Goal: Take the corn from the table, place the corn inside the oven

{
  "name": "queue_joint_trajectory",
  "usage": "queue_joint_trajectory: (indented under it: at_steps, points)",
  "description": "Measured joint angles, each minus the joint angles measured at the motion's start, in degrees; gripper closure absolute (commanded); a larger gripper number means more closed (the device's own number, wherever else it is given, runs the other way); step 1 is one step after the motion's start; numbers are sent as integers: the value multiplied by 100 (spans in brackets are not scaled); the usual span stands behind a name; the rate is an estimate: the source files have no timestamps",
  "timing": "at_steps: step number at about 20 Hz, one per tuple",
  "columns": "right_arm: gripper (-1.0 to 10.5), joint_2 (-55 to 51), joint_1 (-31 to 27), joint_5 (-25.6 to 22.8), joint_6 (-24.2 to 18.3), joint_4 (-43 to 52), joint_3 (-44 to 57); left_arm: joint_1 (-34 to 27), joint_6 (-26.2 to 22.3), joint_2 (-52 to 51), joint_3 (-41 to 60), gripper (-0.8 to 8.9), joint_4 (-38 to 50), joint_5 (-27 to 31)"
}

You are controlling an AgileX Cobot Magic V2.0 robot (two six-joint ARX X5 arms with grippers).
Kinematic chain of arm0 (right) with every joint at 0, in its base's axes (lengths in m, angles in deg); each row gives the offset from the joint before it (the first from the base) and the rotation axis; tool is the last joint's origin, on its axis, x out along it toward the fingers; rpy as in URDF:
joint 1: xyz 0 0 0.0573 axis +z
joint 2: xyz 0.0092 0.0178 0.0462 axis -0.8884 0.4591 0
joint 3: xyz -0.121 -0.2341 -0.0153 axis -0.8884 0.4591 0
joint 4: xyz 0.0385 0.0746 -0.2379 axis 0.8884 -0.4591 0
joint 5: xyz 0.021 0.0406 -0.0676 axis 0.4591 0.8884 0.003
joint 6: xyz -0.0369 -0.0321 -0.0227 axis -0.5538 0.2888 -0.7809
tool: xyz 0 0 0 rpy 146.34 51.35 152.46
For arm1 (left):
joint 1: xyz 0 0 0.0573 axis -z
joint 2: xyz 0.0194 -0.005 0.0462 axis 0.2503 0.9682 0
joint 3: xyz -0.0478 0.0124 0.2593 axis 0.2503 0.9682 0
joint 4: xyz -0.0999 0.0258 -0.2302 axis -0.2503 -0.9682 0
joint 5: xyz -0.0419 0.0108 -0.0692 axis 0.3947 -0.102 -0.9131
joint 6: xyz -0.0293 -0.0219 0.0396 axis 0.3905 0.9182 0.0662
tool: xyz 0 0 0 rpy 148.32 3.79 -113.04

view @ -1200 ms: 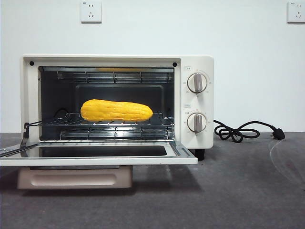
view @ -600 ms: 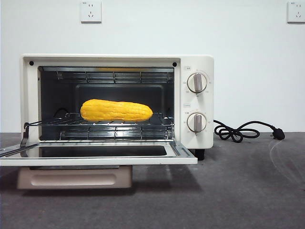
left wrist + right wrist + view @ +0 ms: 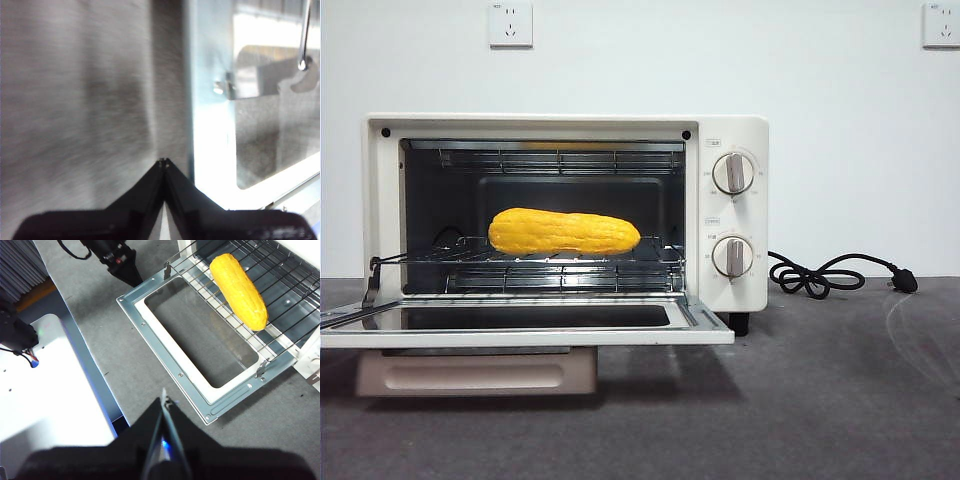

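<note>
The corn (image 3: 564,232) is lying on the wire rack (image 3: 530,262) inside the oven (image 3: 565,215), its long axis running side to side across the opening, parallel to the dropped door (image 3: 520,325) — so the placing looks done to me. I am holding my right arm back over the counter (image 3: 820,400), while my left is down near the counter top. My right pincer (image 3: 164,401) is hovering high with its jaws pressed together on nothing, and from it the corn is lying ahead, beyond the door's outer edge. My left pincer (image 3: 164,161) is also closed and empty, hanging just beside one side edge of the door. In my judgement the left is nearer the door — if the door is to be shut, that arm is better placed to lift it.
</note>
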Motion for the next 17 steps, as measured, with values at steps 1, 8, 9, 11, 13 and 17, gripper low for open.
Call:
queue_joint_trajectory:
  at_steps: [1, 8, 9, 11, 13, 17]
  points:
    - [955, 0, 0, 0, 0, 0, 0, 74, 4, 50, 0, 822, 9, 33]
    - [955, 0, 0, 0, 0, 0, 0, 76, -7, 160, 0, 822, -197, -13]
    - [955, 0, 0, 0, 0, 0, 0, 26, -15, 160, 0, 822, -254, -94]
    - [955, 0, 0, 0, 0, 0, 0, -122, -22, 160, 0, 822, -304, -378]
    - [955, 0, 0, 0, 0, 0, 0, -337, -28, 160, 0, 822, -306, -835]
    - [955, 0, 0, 0, 0, 0, 0, -798, -46, 116, 13, 822, -319, -2055]
